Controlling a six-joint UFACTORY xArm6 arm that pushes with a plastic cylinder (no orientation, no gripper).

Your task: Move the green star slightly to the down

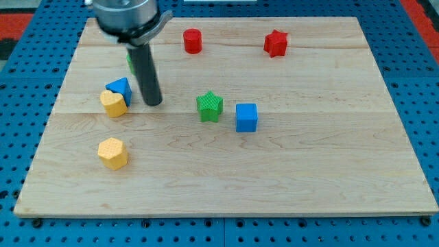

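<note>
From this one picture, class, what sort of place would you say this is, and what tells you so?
Probably a robotics lab bench. A wooden board lies on a blue perforated table, small coloured blocks such as the green star and blue cube are scattered on it, and my tip rests near them.

- Arm's grey metal wrist (127, 17) enters at the view's top left.
- Straight dark rod (145, 72) hangs near vertical.
- My tip (153, 103) is down at the surface.
</note>
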